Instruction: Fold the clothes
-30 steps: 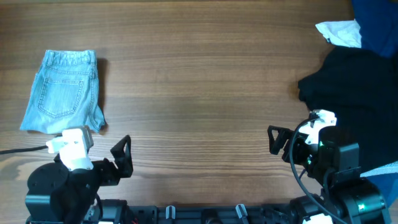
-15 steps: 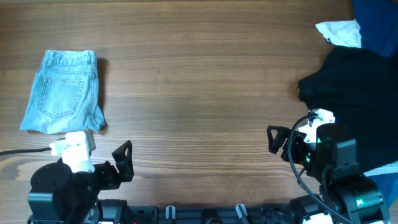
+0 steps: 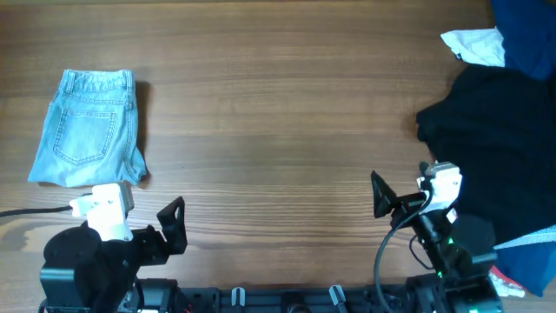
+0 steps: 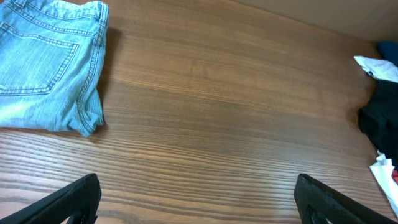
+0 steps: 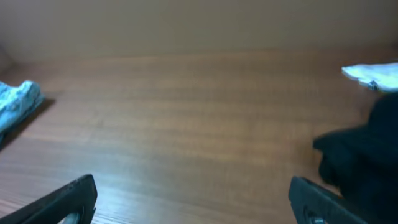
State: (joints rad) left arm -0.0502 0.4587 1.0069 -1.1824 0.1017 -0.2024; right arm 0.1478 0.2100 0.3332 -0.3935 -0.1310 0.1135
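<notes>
My left gripper (image 4: 198,199) and right gripper (image 5: 193,199) both hang spread wide, holding nothing, well above the table (image 3: 278,122), the folded denim shorts (image 3: 87,130) lying at its far left.

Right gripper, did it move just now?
Yes. The right gripper turned and edged slightly forward; the black garment stayed put.

Your left arm (image 3: 82,265) and right arm (image 3: 453,250) are black, each with a white housing (image 3: 102,207) behind the jaws and blunt black fingers (image 4: 76,198); a black cable (image 3: 380,261) loops behind the right jaws.
</notes>
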